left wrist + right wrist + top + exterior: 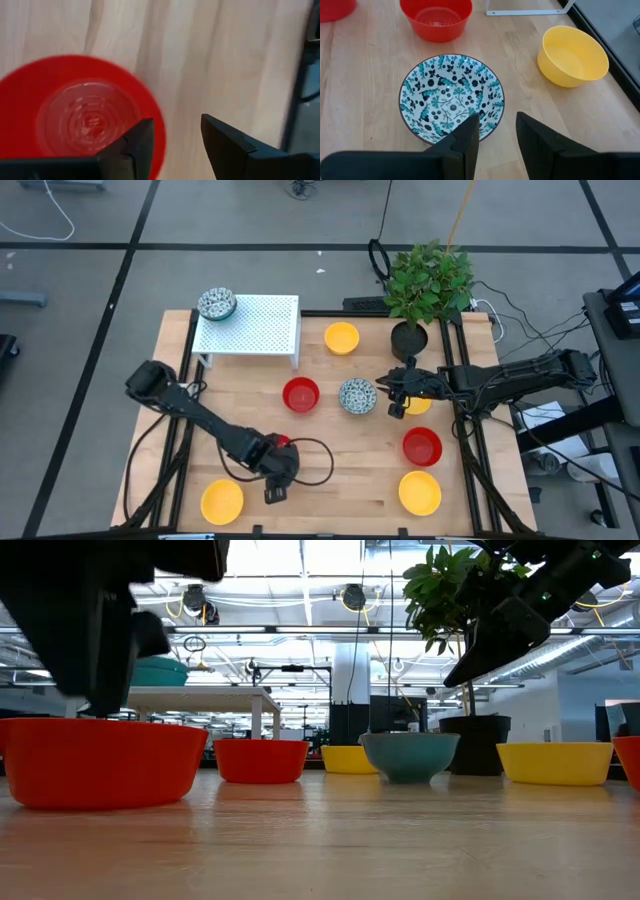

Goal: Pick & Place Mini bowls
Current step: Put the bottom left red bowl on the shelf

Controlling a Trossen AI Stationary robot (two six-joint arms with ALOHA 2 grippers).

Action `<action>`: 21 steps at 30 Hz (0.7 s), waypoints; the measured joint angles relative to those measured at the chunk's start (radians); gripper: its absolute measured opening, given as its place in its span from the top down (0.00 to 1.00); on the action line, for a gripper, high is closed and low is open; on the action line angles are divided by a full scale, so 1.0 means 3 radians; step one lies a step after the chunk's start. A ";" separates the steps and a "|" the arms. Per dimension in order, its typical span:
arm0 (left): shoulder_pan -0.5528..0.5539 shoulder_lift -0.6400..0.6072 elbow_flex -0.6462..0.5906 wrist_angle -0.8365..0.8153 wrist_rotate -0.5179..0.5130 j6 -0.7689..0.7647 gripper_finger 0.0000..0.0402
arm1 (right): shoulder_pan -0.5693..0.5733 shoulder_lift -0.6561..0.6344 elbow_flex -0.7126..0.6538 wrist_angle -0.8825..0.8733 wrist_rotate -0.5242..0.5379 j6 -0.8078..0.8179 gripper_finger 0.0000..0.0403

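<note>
Mini bowls lie scattered over the wooden table point(330, 470). One patterned bowl point(216, 304) sits on the white perforated rack point(255, 325) at the far left. Beside the rack, on the table, stands a yellow bowl point(342, 337). Near the middle a red bowl point(300, 395) and a second patterned bowl point(357, 396) rest side by side, apart from each other. On the right side another yellow bowl point(419, 405) is partly hidden under the right arm, with a red bowl point(422, 447) and a yellow bowl point(420, 492) nearer the front edge. At the front left is a yellow bowl point(222, 501), and a red bowl point(280, 442) peeks out from under the left arm.

The left gripper point(275, 492) hangs low over the front left of the table; in its wrist view the released fingers point(135, 145) stand apart, one over the rim of that red bowl point(80, 117), grasping nothing. The right gripper point(392, 392) reaches in from the right, just beside the middle patterned bowl; its wrist view shows the fingers point(467, 135) spread at the near rim of that bowl point(451, 97), not closed on it, with a red bowl point(436, 17) and a yellow bowl point(572, 55) beyond.

A black pot with a green plant point(425, 290) stands at the far right edge.
</note>
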 joint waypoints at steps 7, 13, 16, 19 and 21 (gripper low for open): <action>0.0005 0.0157 0.0000 -0.0296 -0.0037 -0.0336 0.59 | 0.0000 0.0000 0.0000 -0.0004 0.0000 -0.0013 0.71; 0.0019 0.0175 -0.0001 -0.0375 -0.0037 -0.0346 0.73 | 0.0000 0.0000 -0.0001 -0.0004 0.0001 -0.0014 0.71; 0.0026 0.0175 -0.0001 -0.0371 -0.0028 -0.0321 0.89 | 0.0000 0.0000 -0.0001 -0.0004 0.0003 -0.0014 0.71; 0.0044 0.0159 0.0006 -0.0374 0.0054 -0.0354 0.97 | 0.0000 0.0000 0.0000 -0.0004 0.0004 -0.0052 0.71; 0.0051 0.0127 0.0015 -0.0377 0.0081 -0.0401 0.96 | 0.0000 0.0000 -0.0001 -0.0003 0.0004 -0.0083 0.71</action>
